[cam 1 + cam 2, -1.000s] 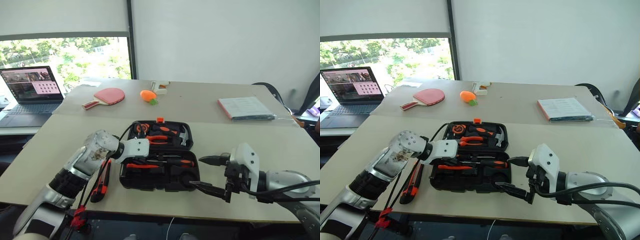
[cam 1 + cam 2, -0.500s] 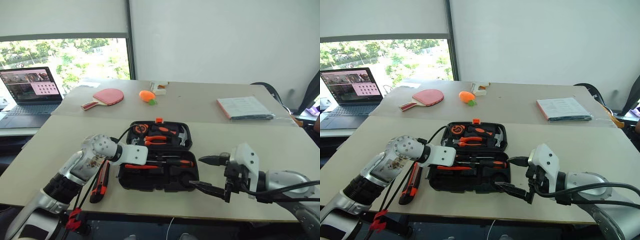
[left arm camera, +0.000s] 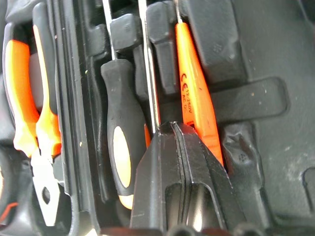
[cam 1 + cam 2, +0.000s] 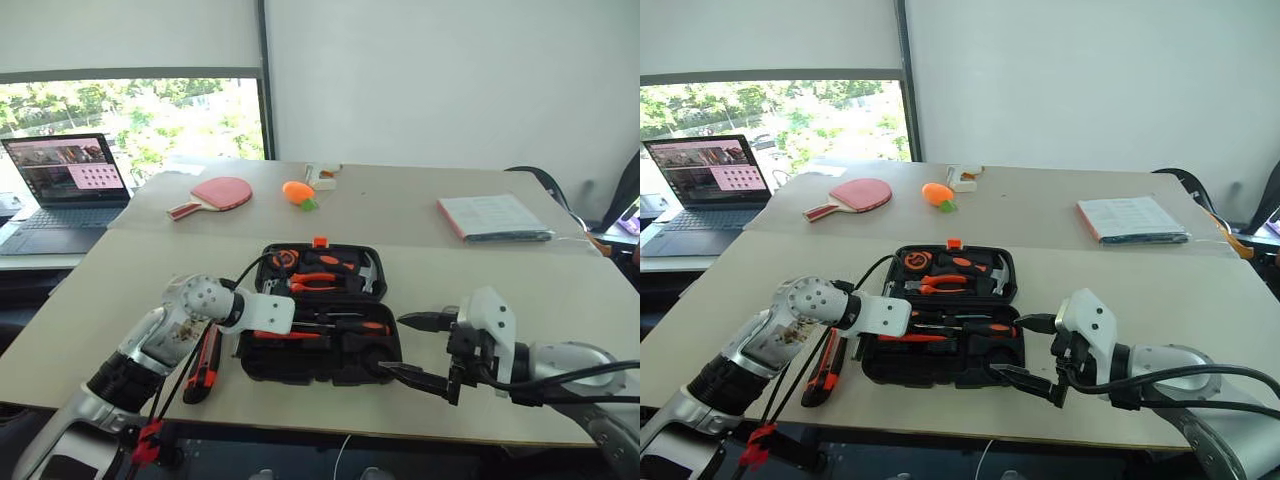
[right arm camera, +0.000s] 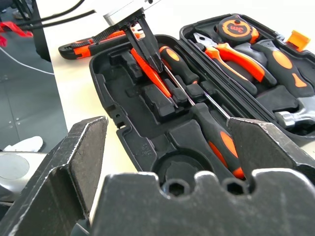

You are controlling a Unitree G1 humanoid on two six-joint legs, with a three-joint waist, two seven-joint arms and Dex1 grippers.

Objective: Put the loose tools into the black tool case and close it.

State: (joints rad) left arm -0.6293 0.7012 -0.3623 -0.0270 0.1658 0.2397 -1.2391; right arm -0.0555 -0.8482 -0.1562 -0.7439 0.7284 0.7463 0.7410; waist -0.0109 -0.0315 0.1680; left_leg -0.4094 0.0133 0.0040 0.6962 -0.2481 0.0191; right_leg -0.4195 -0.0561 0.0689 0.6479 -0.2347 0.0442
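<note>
Comparing frames, we see no real change: left gripper [image 3: 172, 129] clenched over the slim orange screwdriver [image 3: 194, 93] in the open case [image 4: 262, 362]. Right gripper [image 4: 408, 345] released beside it; the utility knife [image 4: 205, 362] lies loose on the beige table [image 4: 100, 290].

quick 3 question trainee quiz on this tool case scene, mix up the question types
1. True or false: the black tool case lies open on the table.
2. Multiple choice: which tool lies on the table outside the case, by its left side? A. hammer B. utility knife C. pliers
3. Fill in: the left hand is shut over the case, while the right hand is ____.

Key
1. True: the lid is up, with pliers and a hammer in it.
2. B.
3. Open, its fingers spread near the case's right edge, holding nothing.
</note>
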